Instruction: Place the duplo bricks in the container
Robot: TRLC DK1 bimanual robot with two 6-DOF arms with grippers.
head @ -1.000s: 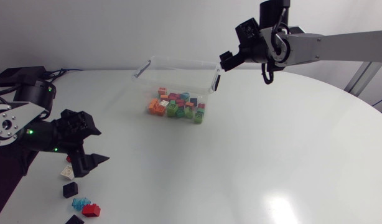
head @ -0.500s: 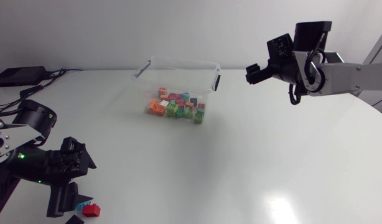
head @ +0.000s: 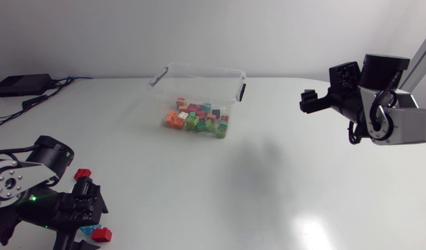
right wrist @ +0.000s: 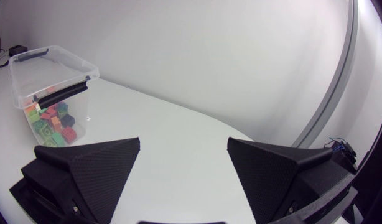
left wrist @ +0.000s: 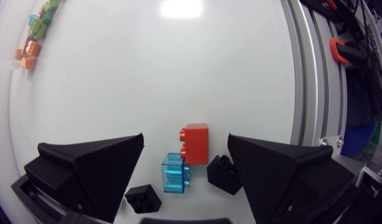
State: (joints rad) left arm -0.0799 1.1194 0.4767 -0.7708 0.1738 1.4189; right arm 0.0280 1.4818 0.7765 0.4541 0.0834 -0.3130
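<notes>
1. Between the left claw's (left wrist: pixel 185 137) fingers: red brick (left wrist: pixel 196 144), blue brick (left wrist: pixel 177 175) and two black bricks (left wrist: pixel 143 199), all crowded together. Risk: closing catches two, or knocks one off the nearby edge of the table (left wrist: pixel 253 74).
2. Left claw is wide open, gripping nothing. Right claw (right wrist: pixel 183 144) likewise, empty.
3. Container (head: pixel 196 68) is well apart, already part-filled.

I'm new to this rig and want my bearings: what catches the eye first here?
The clear container stands at the far middle of the table, a heap of colourful bricks in it. At the near left edge, the open left gripper hangs over a red brick, a clear blue brick and two black bricks.
</notes>
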